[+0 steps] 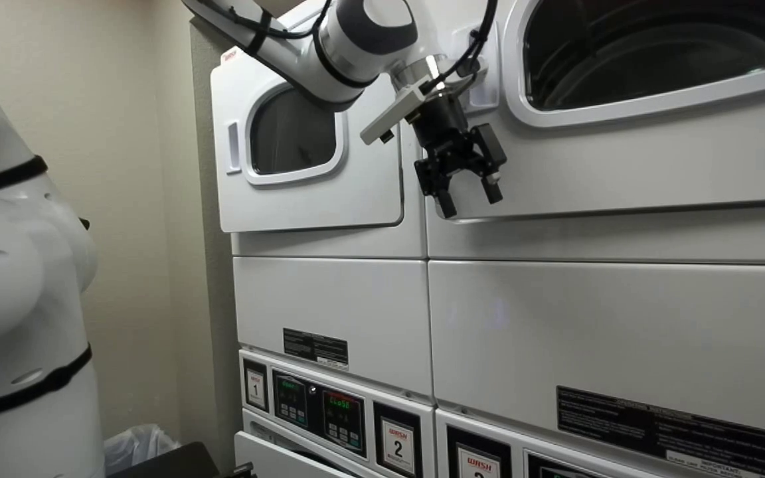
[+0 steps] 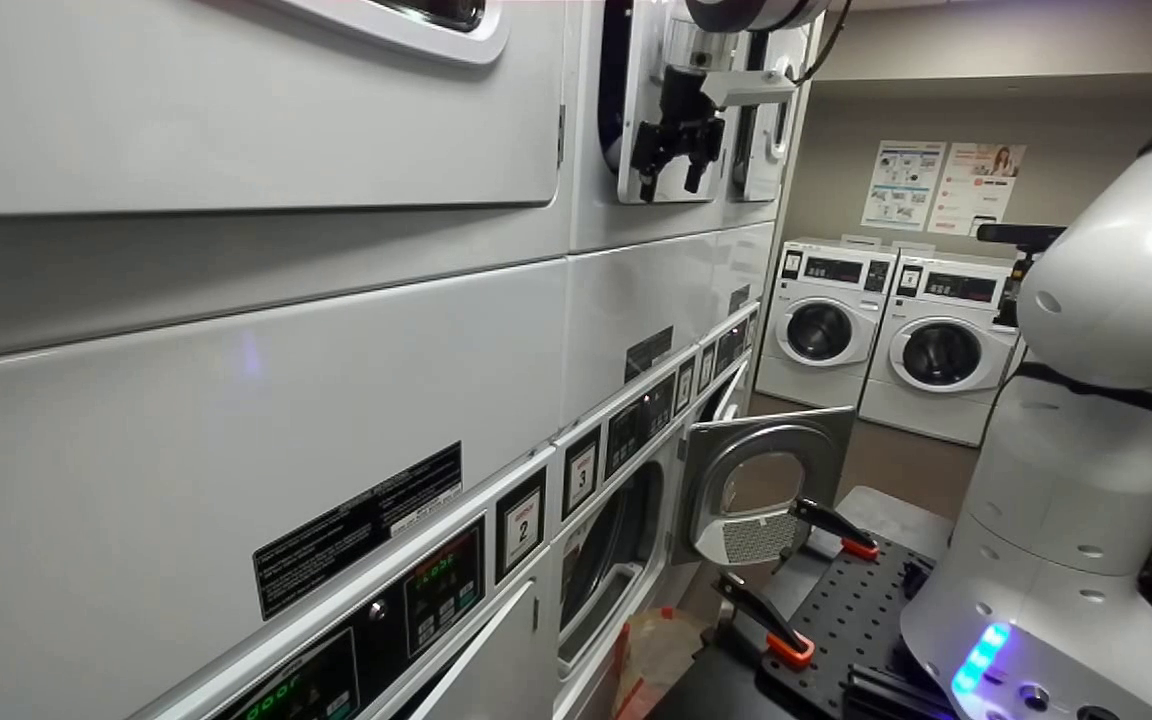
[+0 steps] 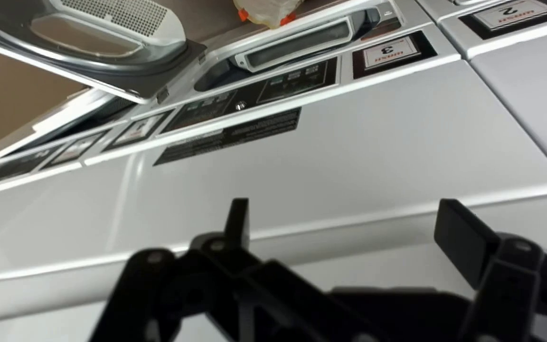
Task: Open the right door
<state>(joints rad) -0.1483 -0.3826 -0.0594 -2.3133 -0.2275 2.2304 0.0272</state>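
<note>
Right door (image 1: 628,159) fills the upper right of an exterior view, its big dark window (image 1: 655,50) cut off at the top and right, with broad white panel below the glass. Your hand (image 1: 469,197) hangs in front of that door's lower left corner, pointing down, its fingers (image 1: 446,203) spread wide and gripping nothing. From your wrist view you get the same wide gap, one finger at each side, with white panelling (image 3: 349,156) behind it. Whether the hand touches the door you cannot tell from these angles, nor how far, if at all, the door stands ajar. To its left, another door (image 1: 359,179) carries a smaller window (image 1: 295,129), and your arm (image 1: 356,46) reaches across in front of that door's upper part. Below both doors you have plain white panels (image 1: 329,292) with black labels (image 1: 316,347) and, lower still, a strip of controls (image 1: 317,408) with lit green displays (image 1: 342,419). In an exterior view, a lower door (image 2: 816,455) stands swung out, showing its grey inner side, near two clamps (image 2: 836,522) on the dark tabletop (image 2: 851,605) by the robot's base (image 2: 1036,600). Far back, you see two white washers (image 2: 821,330) side by side against the wall (image 2: 831,170), with a pair of posters (image 2: 903,185) above them.
</note>
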